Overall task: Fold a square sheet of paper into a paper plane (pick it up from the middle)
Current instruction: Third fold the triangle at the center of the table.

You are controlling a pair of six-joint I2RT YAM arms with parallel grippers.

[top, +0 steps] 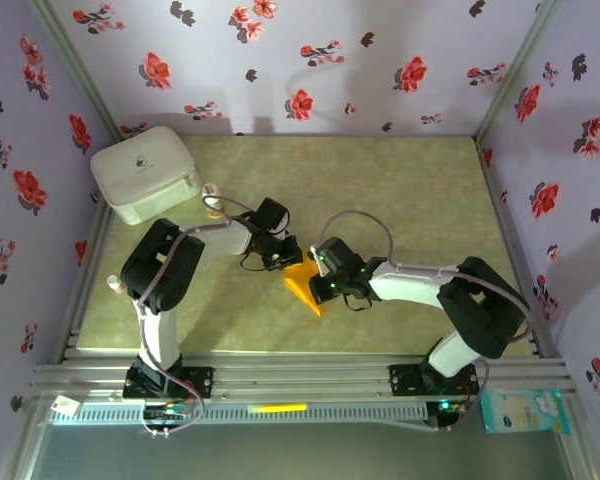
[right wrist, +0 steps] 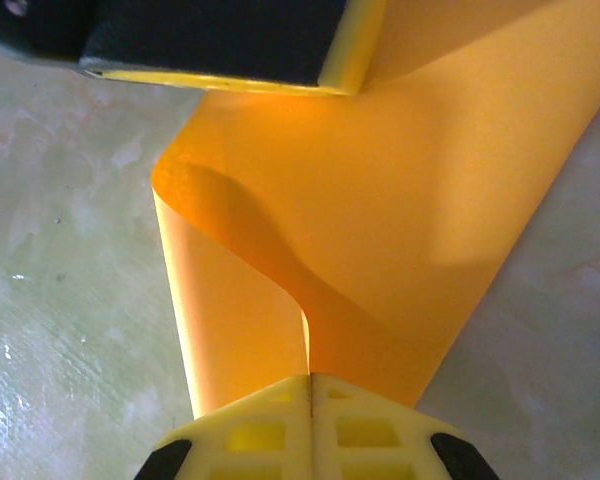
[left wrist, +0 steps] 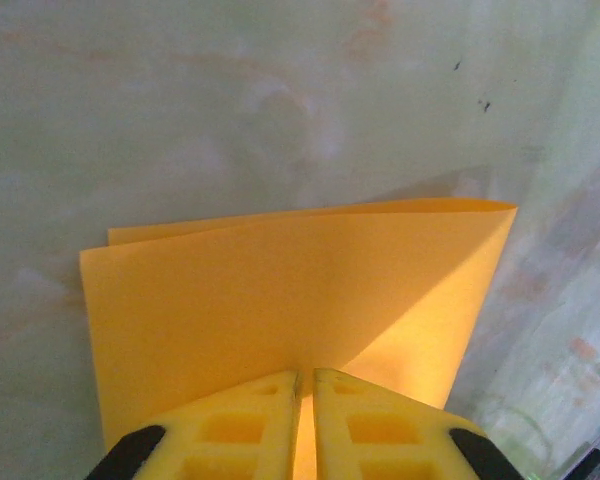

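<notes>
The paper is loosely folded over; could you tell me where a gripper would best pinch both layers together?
On the paper, probably the open edge opposite the rounded fold, at left in the left wrist view. Come in edge-on from that side: both layers lie nearly flush there.

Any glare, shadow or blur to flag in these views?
Top external: even light, no glare, paper sharp. Left wrist: bright glow above the left tool, paper's left side shaded. Right wrist: the curl casts a dark band across the paper.
</notes>
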